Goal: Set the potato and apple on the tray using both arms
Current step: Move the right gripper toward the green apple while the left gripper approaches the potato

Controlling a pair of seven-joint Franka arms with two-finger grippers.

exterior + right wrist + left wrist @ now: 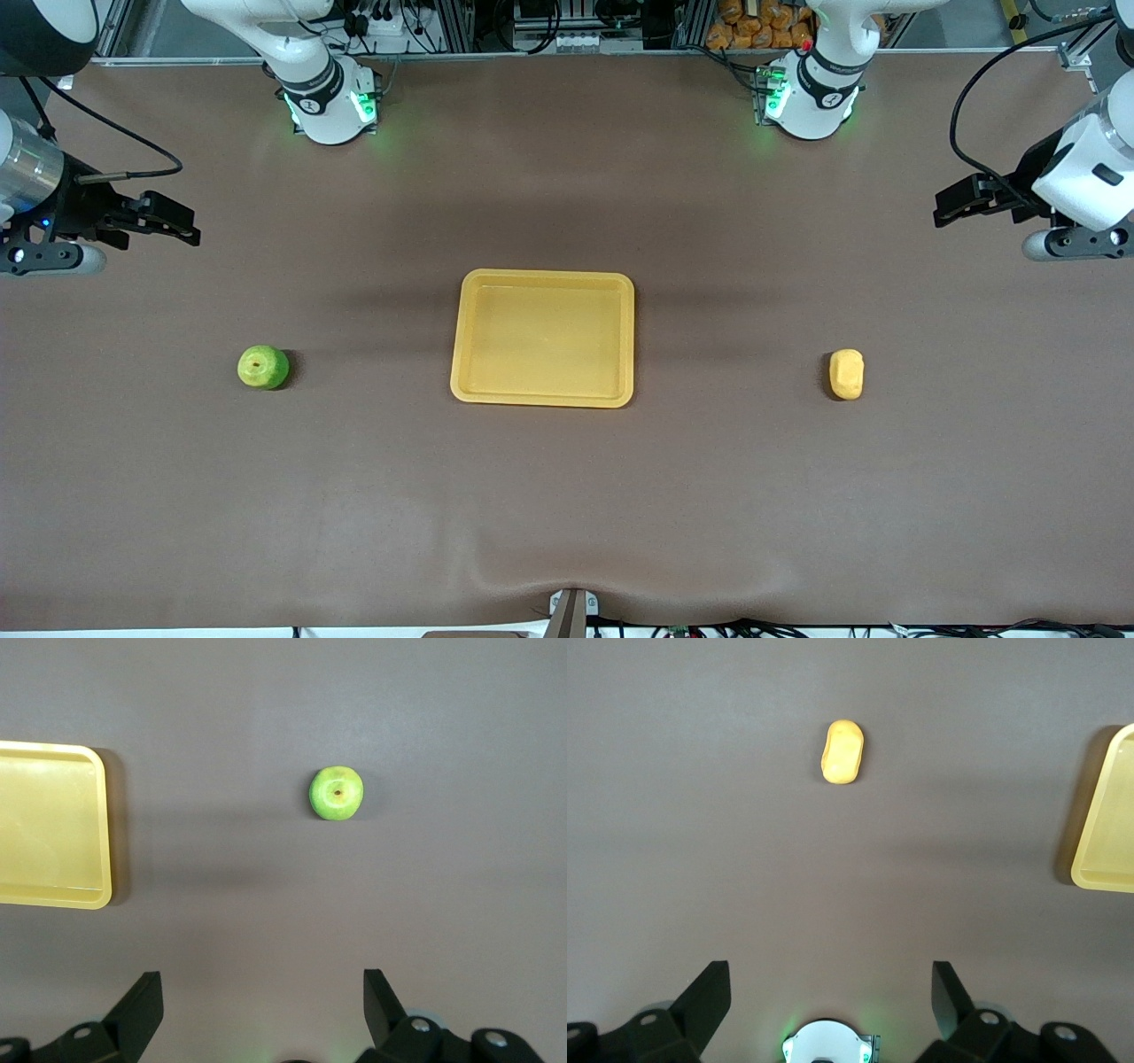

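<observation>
The yellow-orange tray [542, 390] lies empty at the table's middle. The green apple [263, 367] rests on the table toward the right arm's end. The yellow potato [846, 374] rests toward the left arm's end. My right gripper [182, 221] hangs open and empty in the air over the table's edge at its end. My left gripper [948, 206] hangs open and empty over the table at its own end. The left wrist view shows the potato [842, 752] and a tray corner [1103, 815]; the right wrist view shows the apple [337, 793] and the tray [53, 895].
The two arm bases [330, 106] [811, 102] stand along the table's edge farthest from the front camera. Orange items [753, 22] sit off the table past that edge. A small bracket [571, 611] sticks up at the table's nearest edge.
</observation>
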